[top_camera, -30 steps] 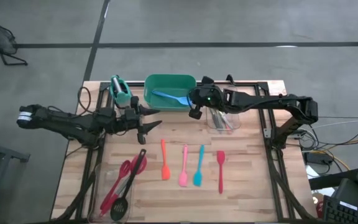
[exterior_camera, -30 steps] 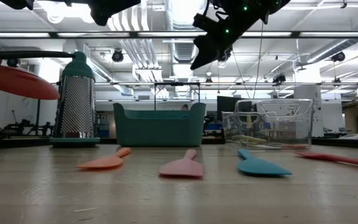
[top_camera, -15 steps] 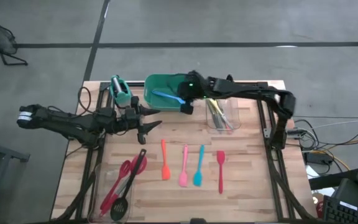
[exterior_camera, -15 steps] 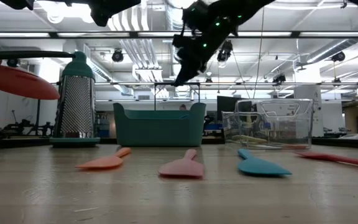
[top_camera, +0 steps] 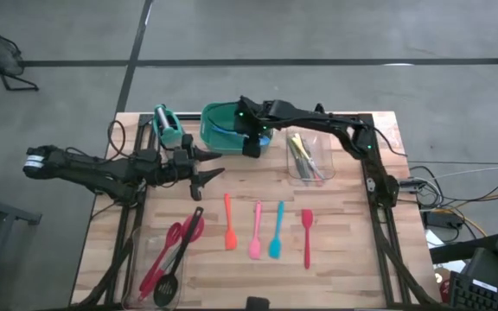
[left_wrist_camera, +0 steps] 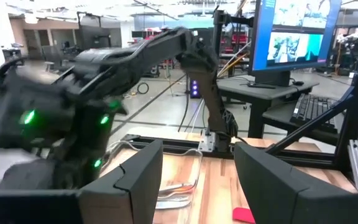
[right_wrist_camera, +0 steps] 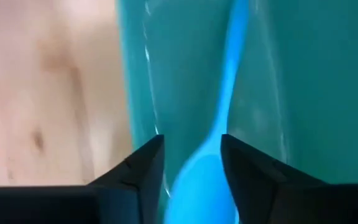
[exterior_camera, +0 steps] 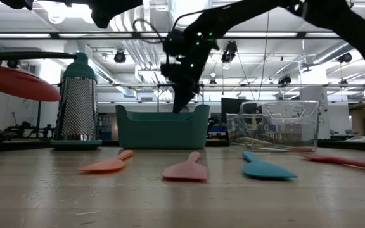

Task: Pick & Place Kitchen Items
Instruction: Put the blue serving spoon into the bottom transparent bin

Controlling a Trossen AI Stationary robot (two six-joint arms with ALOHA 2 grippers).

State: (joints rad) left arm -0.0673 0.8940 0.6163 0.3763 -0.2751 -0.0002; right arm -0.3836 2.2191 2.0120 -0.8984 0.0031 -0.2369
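Right gripper: positioned over the front right part of the green tub, fingers parted to either side of a blue spoon that lay inside the tub, whether touching it could not be told. Left gripper: hung half open and empty over the table in front of the grater. Other utensils: orange spatula, pink spatula, blue spatula and red spatula lay side by side near the front, red and black utensils in a clear bin at the front left, more utensils in the clear bin right of the tub.
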